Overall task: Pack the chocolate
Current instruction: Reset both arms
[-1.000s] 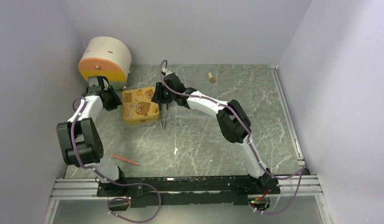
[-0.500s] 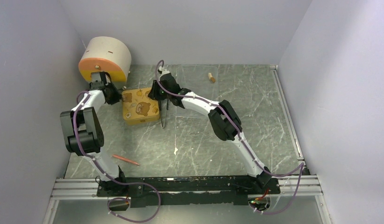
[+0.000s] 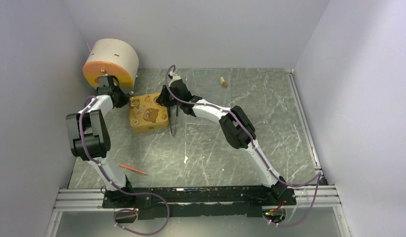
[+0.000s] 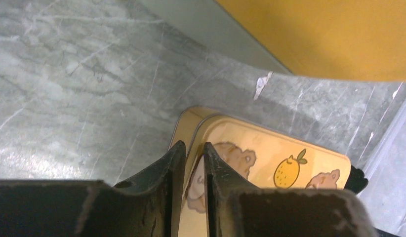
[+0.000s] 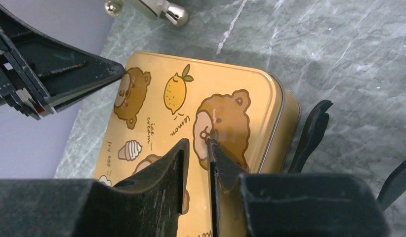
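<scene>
Tabletop [image 3: 270,128] carrying closed bear tin [image 3: 149,118]. Left pincer [image 4: 193,148] sitting clenched at tin's far-left corner; right pincer [image 5: 197,145] hanging nearly clenched over lid [image 5: 191,89], grasping nothing. One tan chocolate piece [image 3: 223,82] lying far back, well apart.

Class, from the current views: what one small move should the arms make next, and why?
Probably press the left fingers down a little to shut the lid firmly. They seem to rest on its rim, the tin is closed, no chocolate shows, and the right fingers sit near the opposite edge.
</scene>
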Controlling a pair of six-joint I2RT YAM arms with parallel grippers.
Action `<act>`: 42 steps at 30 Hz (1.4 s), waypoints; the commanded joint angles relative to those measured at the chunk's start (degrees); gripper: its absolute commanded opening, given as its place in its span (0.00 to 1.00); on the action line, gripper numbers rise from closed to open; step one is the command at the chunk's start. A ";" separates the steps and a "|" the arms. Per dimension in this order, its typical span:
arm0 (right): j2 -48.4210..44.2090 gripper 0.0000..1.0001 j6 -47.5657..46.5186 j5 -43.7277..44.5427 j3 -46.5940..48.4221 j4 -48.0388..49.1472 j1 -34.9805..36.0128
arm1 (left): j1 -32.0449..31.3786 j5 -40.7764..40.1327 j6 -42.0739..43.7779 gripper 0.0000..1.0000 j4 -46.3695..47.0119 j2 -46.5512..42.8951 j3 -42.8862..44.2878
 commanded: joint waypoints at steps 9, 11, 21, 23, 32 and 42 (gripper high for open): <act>0.91 0.25 -0.15 -0.58 -5.76 -7.28 -0.07 | 0.82 1.18 2.88 0.27 -14.85 -6.05 7.01; -1.53 0.26 -0.38 -2.56 -6.40 -5.80 -0.25 | 0.63 2.40 3.49 0.30 -14.49 -8.96 8.14; -28.54 0.78 -4.41 -4.17 -20.41 -6.44 -2.87 | -6.80 12.40 9.46 0.61 -18.46 -20.59 12.34; -36.14 0.99 -5.13 -1.64 -27.26 -6.54 -2.93 | -9.13 13.63 9.89 0.94 -18.02 -23.88 10.97; -68.13 1.00 -6.30 15.96 -47.47 -16.01 -2.57 | -16.43 28.93 10.61 0.97 -8.52 -40.18 -1.60; -83.95 1.00 -7.62 20.96 -53.45 -19.76 -2.49 | -20.27 35.23 9.86 0.97 -1.06 -48.52 -13.34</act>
